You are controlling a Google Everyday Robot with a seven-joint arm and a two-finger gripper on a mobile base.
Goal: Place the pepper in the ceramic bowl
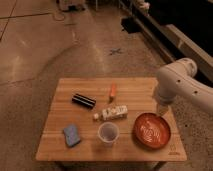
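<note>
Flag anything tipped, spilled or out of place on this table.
The bottle lies on its side in the middle of the table; no spill shows. The pepper and bowl look ordinary. The tool hangs by the bowl's far rim.

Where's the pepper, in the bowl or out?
Out. The pepper lies on the table near its far edge, apart from the empty bowl. The gripper hangs open by the bowl's far rim.

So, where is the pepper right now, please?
The pepper lies near the far edge of the table, just behind the bottle; the gripper hangs at right above the bowl.
</note>
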